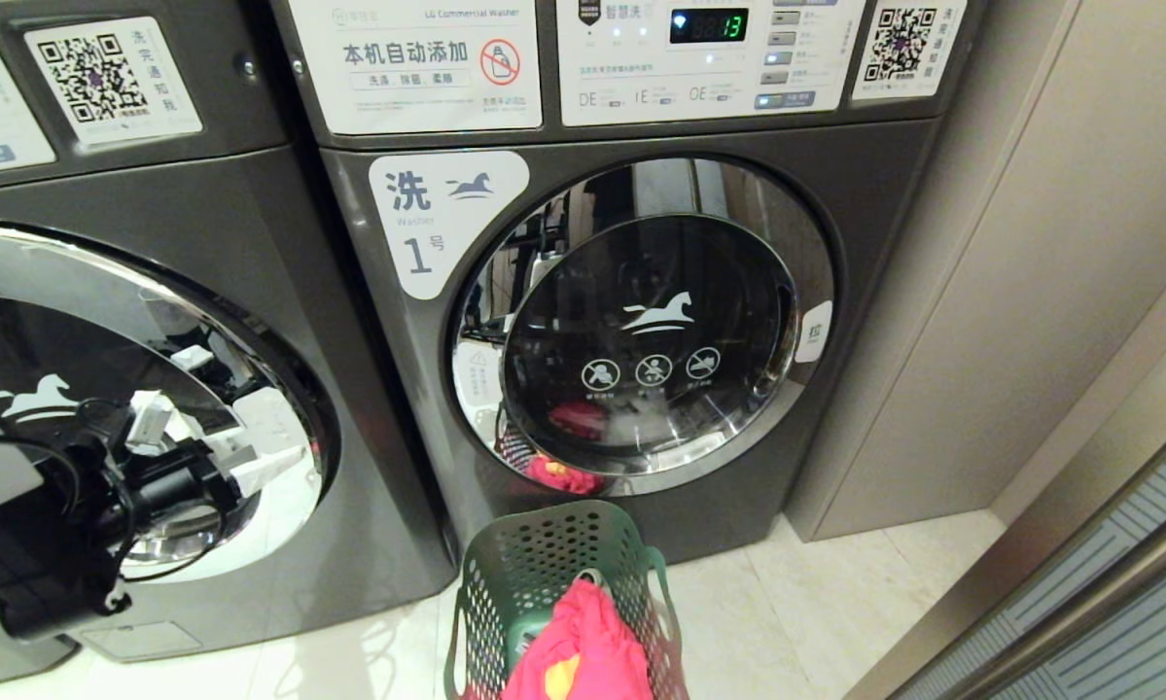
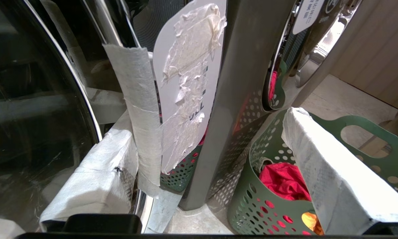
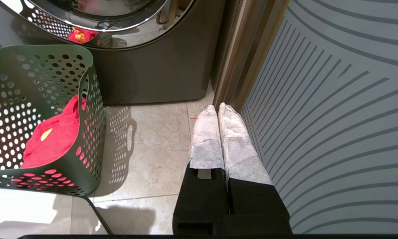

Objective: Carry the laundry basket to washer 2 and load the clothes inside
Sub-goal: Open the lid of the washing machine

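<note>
The dark green laundry basket (image 1: 544,569) (image 2: 262,202) (image 3: 92,109) stands on the floor before the washer labelled 1 (image 1: 427,209). The pink-red and yellow clothes (image 1: 583,642) (image 2: 283,181) (image 3: 52,139) lie in it. No numeral 2 shows on any washer. My left gripper (image 1: 203,452) (image 2: 215,159) is open at the right rim of the left grey washer's round door (image 1: 77,321). One of its fingers (image 2: 96,186) is beside a tape-wrapped door handle (image 2: 142,132). The other finger (image 2: 335,176) is left of the basket. My right gripper (image 3: 217,108) hangs shut and empty above the floor.
A taped-over white label (image 2: 185,83) sits on the left washer's front by the handle. A beige wall panel (image 1: 1030,292) and a striped panel (image 3: 335,116) close in the right side. Pale floor tiles (image 3: 152,139) lie between the basket and my right gripper.
</note>
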{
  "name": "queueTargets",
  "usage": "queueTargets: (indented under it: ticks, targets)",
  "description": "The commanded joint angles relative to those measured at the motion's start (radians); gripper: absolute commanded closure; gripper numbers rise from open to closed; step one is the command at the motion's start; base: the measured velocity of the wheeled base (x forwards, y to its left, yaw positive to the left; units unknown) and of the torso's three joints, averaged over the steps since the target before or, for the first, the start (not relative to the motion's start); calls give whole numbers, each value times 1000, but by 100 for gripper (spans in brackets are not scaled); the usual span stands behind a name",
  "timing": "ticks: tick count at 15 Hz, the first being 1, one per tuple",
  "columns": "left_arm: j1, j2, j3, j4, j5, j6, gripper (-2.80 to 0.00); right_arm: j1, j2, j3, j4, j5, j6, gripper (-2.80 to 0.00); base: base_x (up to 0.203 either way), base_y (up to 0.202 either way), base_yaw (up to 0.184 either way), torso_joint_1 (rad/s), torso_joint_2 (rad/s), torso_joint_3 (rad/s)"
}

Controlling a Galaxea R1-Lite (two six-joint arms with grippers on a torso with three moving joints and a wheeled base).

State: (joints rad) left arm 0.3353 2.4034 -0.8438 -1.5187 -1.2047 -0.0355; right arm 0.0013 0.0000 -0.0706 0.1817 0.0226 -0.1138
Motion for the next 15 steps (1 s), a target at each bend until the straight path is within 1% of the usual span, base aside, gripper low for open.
queueTargets:
  ticks: [1, 8, 15]
  targets:
    - [46, 3, -3, -11, 2, 0, -280, 0, -2, 0, 1, 0, -1, 0, 0, 0, 0, 0, 0, 0]
    - [148, -15, -3, -11, 1, 0, -280, 0, 0, 0, 1, 0, -1, 0, 0, 0, 0, 0, 0, 0]
    - [188, -17, -3, -11, -4, 5, -280, 0, 0, 0, 1, 0, -1, 0, 0, 0, 0, 0, 0, 0]
